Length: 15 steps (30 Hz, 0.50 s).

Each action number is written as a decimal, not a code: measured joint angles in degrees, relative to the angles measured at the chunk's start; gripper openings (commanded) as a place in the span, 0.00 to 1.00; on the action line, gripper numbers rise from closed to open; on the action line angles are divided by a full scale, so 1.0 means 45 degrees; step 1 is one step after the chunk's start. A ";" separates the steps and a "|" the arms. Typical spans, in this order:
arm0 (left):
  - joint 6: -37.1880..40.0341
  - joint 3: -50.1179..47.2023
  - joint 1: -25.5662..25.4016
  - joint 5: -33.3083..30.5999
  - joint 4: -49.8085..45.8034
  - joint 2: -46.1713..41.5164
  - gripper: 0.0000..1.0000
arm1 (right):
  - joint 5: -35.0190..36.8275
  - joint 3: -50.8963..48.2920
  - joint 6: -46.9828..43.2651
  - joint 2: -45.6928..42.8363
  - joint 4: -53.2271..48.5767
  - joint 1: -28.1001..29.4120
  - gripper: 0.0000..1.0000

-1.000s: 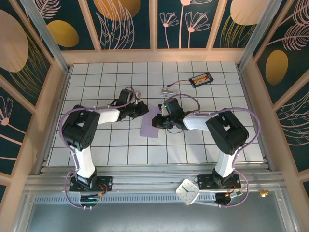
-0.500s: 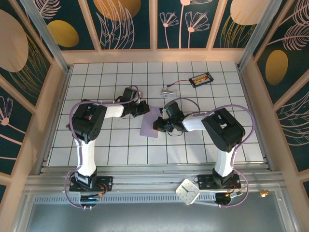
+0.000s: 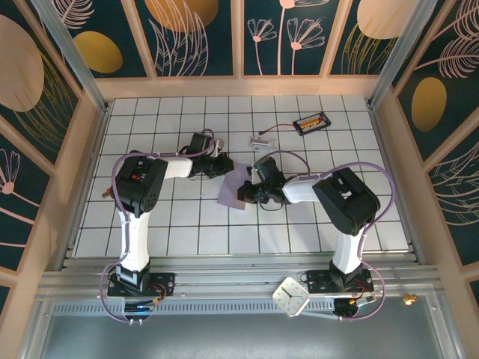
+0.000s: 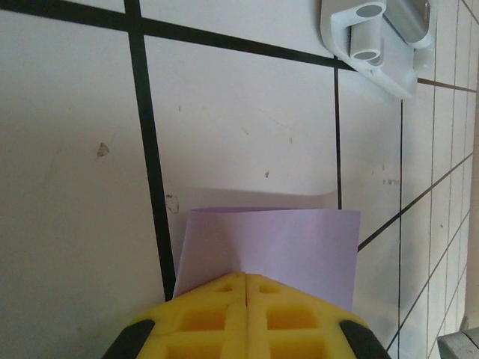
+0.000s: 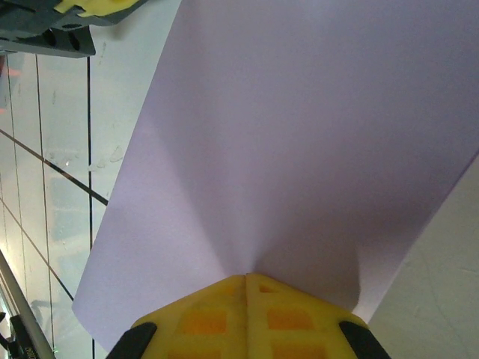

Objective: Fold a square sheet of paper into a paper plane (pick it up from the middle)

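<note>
Lavender sheet [image 3: 233, 191] mid-table, long axis near-left to far-right. Left gripper [image 4: 245, 275] pinches its far edge, right gripper [image 5: 245, 277] its right edge. Paper spans between them, the right one nearer.

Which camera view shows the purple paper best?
The right wrist view: the paper is large there, creases running to the right tool. The left wrist view shows a part pinched in the left tool; the top view shows it small.
</note>
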 measured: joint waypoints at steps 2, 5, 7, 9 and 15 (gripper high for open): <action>0.0000 0.0000 0.0049 0.0053 0.0010 0.0005 0.00 | 0.0015 0.0029 -0.0087 -0.0005 -0.0078 0.0000 0.00; 0.0005 -0.0121 0.0141 0.0029 0.0107 -0.0092 0.00 | 0.0058 0.0180 -0.0243 -0.0005 -0.0335 -0.0005 0.00; 0.0015 -0.0612 0.0223 0.0000 0.0160 -0.0481 0.00 | 0.0107 0.0345 -0.0432 -0.0024 -0.0675 -0.0015 0.00; 0.0019 -0.1209 0.0272 -0.0019 0.0151 -0.1020 0.00 | 0.0185 0.0593 -0.0777 -0.0039 -0.1219 -0.0049 0.00; 0.0024 -0.2633 0.0296 -0.0117 0.0083 -0.3026 0.03 | 0.0903 0.1545 -0.2409 -0.0107 -0.3342 -0.0665 0.00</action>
